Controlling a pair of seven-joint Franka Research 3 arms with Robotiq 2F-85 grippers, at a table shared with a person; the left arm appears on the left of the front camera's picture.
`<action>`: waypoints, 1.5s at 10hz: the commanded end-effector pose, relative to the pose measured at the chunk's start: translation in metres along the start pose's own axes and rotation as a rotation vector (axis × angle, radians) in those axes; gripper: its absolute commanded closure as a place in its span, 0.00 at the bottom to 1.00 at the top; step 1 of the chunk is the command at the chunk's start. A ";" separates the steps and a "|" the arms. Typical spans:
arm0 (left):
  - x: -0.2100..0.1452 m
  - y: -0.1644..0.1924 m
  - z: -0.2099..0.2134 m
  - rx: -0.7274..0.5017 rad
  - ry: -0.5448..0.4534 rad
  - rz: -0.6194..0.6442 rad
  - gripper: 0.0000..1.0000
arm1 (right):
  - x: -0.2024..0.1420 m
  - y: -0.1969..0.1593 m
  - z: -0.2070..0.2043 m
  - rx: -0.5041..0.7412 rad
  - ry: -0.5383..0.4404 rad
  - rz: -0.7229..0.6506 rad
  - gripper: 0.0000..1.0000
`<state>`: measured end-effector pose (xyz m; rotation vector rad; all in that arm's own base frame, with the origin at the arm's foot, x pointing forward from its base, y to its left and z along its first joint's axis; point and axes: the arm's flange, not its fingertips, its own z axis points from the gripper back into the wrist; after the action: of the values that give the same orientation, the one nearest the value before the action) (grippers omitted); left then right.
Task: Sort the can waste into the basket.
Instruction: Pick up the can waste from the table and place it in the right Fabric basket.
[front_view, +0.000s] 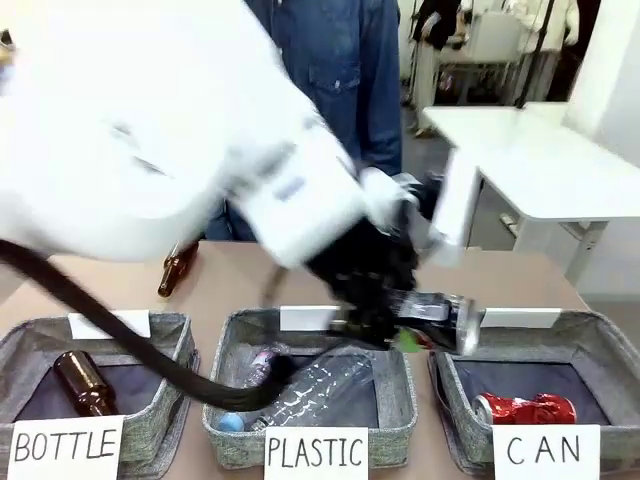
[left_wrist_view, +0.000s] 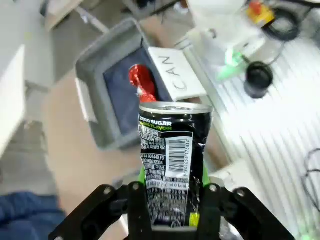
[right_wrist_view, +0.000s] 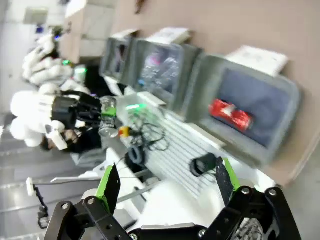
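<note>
Bright, even indoor light with soft shadows throughout. Overexposed and motion-blurred on the left arm (front_view: 150, 130) in front. Smeared, wide-angle bent edges in both wrist views.

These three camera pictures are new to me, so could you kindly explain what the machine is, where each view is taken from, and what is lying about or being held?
It is a robot with two white arms at a table, a person standing opposite. The front view looks across the table. Three grey baskets stand there: one signed BOTTLE with a brown bottle, one signed PLASTIC with clear bottles, and the CAN basket holding a red can. Another brown bottle lies on the table. The other two views come from cameras on the wrists. The left gripper is shut on a dark can, above and short of the CAN basket. The right gripper is open and empty.
</note>
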<state>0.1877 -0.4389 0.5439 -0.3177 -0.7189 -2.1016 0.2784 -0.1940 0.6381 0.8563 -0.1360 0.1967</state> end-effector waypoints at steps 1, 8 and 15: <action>0.029 0.075 -0.050 -0.008 0.041 -0.068 0.61 | -0.050 -0.015 0.015 -0.118 -0.045 -0.023 0.00; 0.074 0.132 -0.155 -0.168 0.069 -0.042 0.61 | -0.041 -0.012 0.028 -0.065 -0.045 -0.021 0.00; 0.077 0.124 -0.154 -0.066 0.115 -0.070 0.00 | -0.041 -0.012 0.028 -0.065 -0.045 -0.021 0.00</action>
<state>0.2550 -0.6401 0.5050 -0.2256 -0.5855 -2.2204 0.2391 -0.2286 0.6354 0.7876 -0.1717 0.1712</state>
